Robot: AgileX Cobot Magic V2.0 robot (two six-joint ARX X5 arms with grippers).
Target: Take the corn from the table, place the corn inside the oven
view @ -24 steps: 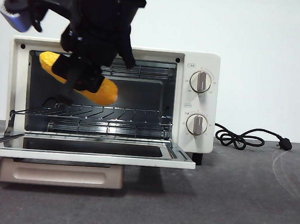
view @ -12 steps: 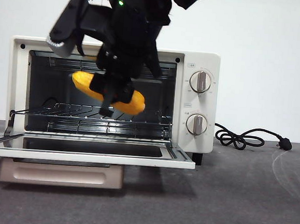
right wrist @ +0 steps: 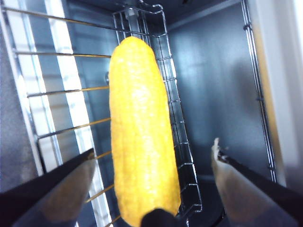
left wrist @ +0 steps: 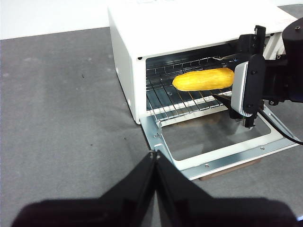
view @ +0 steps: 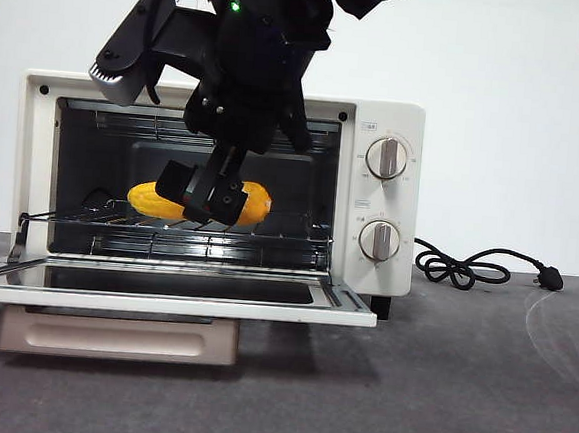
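You have the table [view: 476,392] running dark grey across the whole view, with the cream toaster oven [view: 382,119] standing on it, door [view: 163,292] dropped flat and open. Your right gripper [view: 209,195] reaches into the oven's mouth, its jaws spread wide on either side of the corn [right wrist: 142,142] and no longer touching it. The corn lies lengthwise on the wire rack [left wrist: 165,92] inside the oven. Your left gripper [left wrist: 154,158] waits over the table beside the oven, jaws pressed together, holding nothing.
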